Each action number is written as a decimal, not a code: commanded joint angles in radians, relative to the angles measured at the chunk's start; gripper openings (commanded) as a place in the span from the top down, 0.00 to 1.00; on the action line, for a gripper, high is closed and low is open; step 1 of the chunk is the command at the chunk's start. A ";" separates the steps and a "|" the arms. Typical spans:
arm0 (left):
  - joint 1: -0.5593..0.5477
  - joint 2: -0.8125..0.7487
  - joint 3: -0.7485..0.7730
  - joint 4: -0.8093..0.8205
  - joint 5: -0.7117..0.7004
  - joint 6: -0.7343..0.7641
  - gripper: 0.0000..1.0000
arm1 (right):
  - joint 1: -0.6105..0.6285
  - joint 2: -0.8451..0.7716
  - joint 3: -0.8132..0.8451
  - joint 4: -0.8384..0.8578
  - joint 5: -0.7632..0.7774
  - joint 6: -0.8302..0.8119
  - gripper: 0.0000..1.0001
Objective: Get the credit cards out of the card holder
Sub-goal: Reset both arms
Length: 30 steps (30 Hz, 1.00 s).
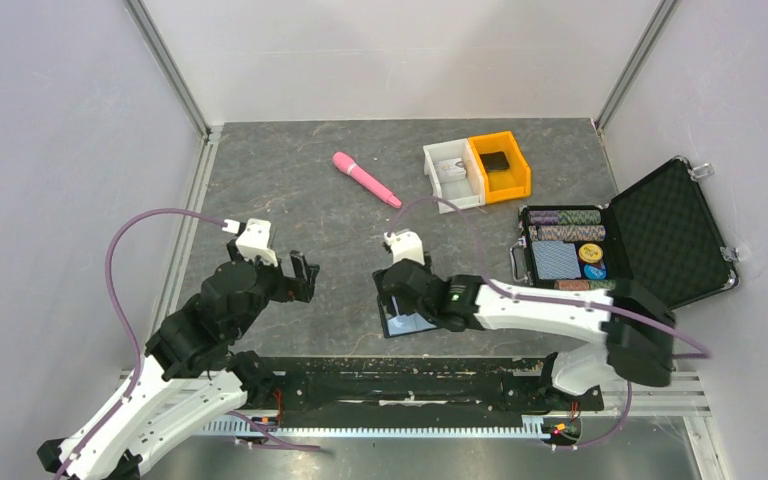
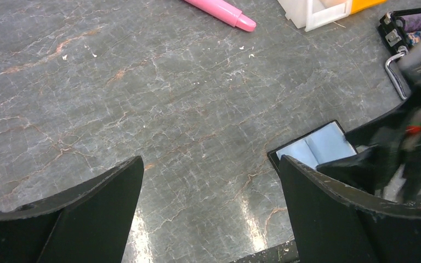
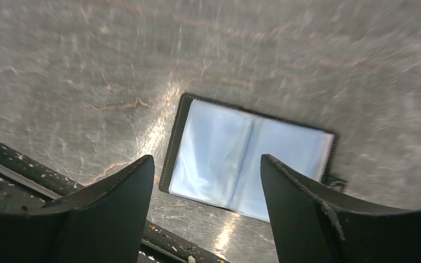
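On my left, the left end effector hangs over bare tabletop, fingers spread, holding nothing. Right of it, the card holder lies open and flat near the tabletop's front edge, bluish panels up. My right end effector hovers over it, fingers spread wide.

Clutter at the back and right of the grey veined tabletop
A pink marker-like stick lies slantwise near the back; just right of it a white bin stands touching an orange bin that holds a small black block; at the right edge an open black briefcase leans its foam-lined lid back, with rows of poker chips, a blue patterned deck and a yellow disc inside
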State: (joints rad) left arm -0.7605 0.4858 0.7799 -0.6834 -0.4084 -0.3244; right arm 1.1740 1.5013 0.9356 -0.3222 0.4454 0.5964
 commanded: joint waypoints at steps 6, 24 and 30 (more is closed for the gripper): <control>0.001 0.003 0.140 -0.005 0.055 -0.077 0.00 | -0.005 -0.379 -0.008 -0.092 0.269 -0.071 0.02; 0.001 -0.073 0.141 0.079 0.118 -0.051 0.00 | -0.005 -0.747 -0.107 -0.123 0.482 0.010 0.02; 0.001 -0.074 0.135 0.077 0.111 -0.053 0.00 | -0.005 -0.755 -0.118 -0.109 0.495 -0.005 0.02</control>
State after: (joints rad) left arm -0.7605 0.4152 0.9226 -0.6498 -0.3054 -0.3313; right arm 1.1694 0.7502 0.8276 -0.4641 0.8955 0.5835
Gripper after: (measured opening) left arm 0.996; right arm 0.979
